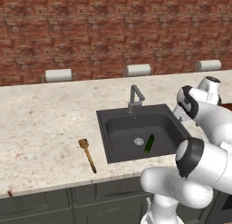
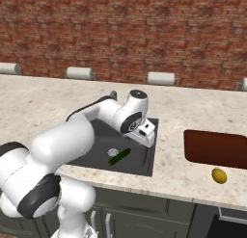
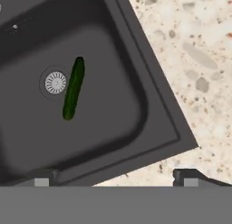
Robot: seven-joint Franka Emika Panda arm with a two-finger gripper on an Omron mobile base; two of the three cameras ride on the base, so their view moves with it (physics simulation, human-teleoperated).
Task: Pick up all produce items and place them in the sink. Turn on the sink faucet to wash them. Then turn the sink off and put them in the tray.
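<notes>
I have the counter (image 1: 45,123) spread out under the hand, pale speckled stone running along a brick wall (image 1: 90,28). From the hand camera, the sink (image 3: 113,105) takes up most of what lies below and ahead of the gripper (image 3: 115,175), its near corner sitting just in front of the fingertips. The jaws stand wide apart and hold nothing; I see only sink rim and stone between the two dark tips.

The tray (image 2: 217,148) is off to the gripper's right on the counter, well apart from it, past the sink's right edge. It is bare inside as far as I can tell.

The faucet (image 1: 134,98) stands at the back rim of the sink, on the far side from the gripper, spout angled over the sink.

The cucumber (image 3: 73,88) lies flat on the sink floor, ahead of the gripper and to its left in the hand view, well below the hand and clear of both fingers. It rests just beside the round silver drain (image 3: 55,82), nearly touching it.

The wooden spoon (image 1: 87,154) lies on the counter beyond the sink's left side, far from the gripper.

The small yellow piece (image 2: 219,175) sits on the counter just in front of the tray, to the gripper's right, well apart from it.
</notes>
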